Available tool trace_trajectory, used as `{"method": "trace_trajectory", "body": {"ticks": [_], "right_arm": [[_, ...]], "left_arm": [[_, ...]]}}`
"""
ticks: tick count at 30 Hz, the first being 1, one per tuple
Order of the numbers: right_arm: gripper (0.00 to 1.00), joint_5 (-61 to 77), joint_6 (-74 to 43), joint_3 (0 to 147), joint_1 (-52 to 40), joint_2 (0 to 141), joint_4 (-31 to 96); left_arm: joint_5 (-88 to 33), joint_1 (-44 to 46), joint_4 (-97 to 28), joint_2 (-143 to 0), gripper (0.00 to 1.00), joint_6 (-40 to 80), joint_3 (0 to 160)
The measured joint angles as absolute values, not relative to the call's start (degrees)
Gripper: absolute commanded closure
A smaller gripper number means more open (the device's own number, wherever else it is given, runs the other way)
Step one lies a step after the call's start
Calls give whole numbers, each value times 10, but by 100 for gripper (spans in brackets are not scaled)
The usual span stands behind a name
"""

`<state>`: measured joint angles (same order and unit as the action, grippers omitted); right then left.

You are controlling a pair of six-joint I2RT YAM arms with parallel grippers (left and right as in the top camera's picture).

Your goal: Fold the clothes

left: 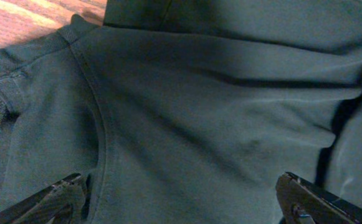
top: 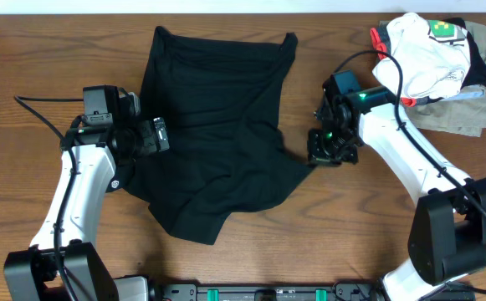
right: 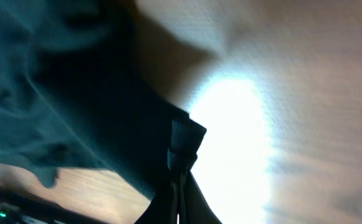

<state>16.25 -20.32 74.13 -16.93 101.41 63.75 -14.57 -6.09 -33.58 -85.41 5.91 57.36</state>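
Observation:
A black T-shirt lies crumpled across the middle of the wooden table. My left gripper is open over its left edge; in the left wrist view both fingers stand wide apart above a sleeve seam of the dark cloth. My right gripper is at the shirt's right corner. In the right wrist view its fingers are shut on a pinched corner of the black shirt, with the cloth trailing off to the left.
A pile of other clothes, white and khaki with black, lies at the back right corner, with cables running past it. Bare wood lies in front of the shirt and to the far left.

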Motion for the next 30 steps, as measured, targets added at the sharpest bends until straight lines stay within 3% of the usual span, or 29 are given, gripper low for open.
{"method": "trace_trajectory", "body": {"ticks": [8, 15, 17, 21, 24, 30], "right_arm": [[99, 112, -203, 730, -177, 1012, 687], [99, 102, -203, 706, -257, 1012, 687], [89, 102, -201, 706, -282, 1012, 679], [50, 108, -184, 706, -327, 1012, 663], [43, 116, -163, 706, -344, 1012, 647], [41, 103, -160, 705, -337, 1012, 603]], "left_arm": [[-146, -61, -336, -854, 2, 59, 574], [-146, -61, -334, -854, 2, 59, 574], [-146, -61, -332, -854, 2, 59, 574], [-146, -61, -329, -854, 2, 59, 574], [-146, -61, -327, -854, 2, 59, 574], [-145, -61, -326, -854, 2, 59, 574]]}}
